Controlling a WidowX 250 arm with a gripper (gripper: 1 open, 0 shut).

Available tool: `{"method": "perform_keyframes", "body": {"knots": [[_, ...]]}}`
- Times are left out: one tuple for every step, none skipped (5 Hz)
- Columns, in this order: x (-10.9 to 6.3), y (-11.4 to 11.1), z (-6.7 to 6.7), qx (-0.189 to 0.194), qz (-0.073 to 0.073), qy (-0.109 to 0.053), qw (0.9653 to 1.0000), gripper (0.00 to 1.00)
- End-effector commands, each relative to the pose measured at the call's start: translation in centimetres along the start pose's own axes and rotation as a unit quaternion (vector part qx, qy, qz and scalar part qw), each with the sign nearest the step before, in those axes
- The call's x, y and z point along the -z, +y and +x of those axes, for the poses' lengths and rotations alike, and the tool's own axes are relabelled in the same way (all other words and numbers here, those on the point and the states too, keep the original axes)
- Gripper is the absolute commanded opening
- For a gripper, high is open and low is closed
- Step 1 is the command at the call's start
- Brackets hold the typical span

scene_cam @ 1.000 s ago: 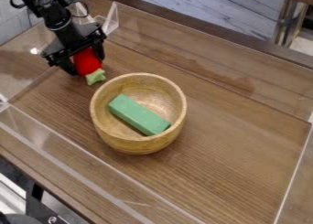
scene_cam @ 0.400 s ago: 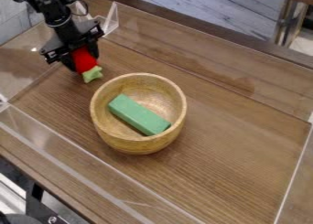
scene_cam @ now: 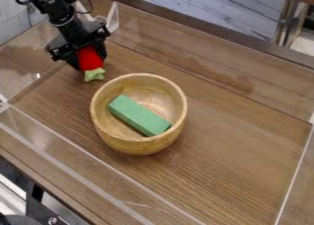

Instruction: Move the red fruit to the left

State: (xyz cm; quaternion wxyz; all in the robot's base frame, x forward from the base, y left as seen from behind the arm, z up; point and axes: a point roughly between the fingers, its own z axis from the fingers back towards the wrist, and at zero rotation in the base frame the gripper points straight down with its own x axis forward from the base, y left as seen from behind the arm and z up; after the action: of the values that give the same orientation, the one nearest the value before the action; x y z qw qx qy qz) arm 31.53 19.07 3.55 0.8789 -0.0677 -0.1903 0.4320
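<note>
The red fruit (scene_cam: 90,61) is a small glossy strawberry with its light green cap pointing toward the bowl. It sits low on the wooden table (scene_cam: 233,100) at the back left, just beyond the bowl's rim. My gripper (scene_cam: 86,56) comes down steeply over it from the upper left. Its black fingers (scene_cam: 73,54) stand close against the fruit on both sides, so the fruit's upper part is partly hidden. I see no gap between the fingers and the fruit.
A wooden bowl (scene_cam: 110,128) stands in the middle of the table with a green rectangular block (scene_cam: 139,115) lying inside it. Clear plastic walls (scene_cam: 37,59) fence the table on the left, back and front.
The fingers have drawn in around the red fruit. The gripper has rolled slightly, and the fruit has moved and turned with it.
</note>
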Motion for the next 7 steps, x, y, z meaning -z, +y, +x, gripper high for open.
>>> {"method": "perform_keyframes", "body": {"knots": [[-0.4,-0.3,1.9,-0.029,0.011,-0.044,0.9986,1.00],[0.5,0.1,2.3,-0.067,0.029,-0.061,0.9954,1.00],[-0.1,0.0,2.3,-0.055,0.031,-0.058,0.9963,1.00],[-0.6,-0.2,2.4,-0.042,0.033,-0.056,0.9970,1.00],[-1.2,-0.1,2.6,-0.035,0.037,-0.054,0.9972,1.00],[-1.8,0.0,2.8,-0.029,0.041,-0.052,0.9974,1.00],[-2.2,-0.2,3.7,-0.047,0.050,-0.054,0.9962,1.00]]}}
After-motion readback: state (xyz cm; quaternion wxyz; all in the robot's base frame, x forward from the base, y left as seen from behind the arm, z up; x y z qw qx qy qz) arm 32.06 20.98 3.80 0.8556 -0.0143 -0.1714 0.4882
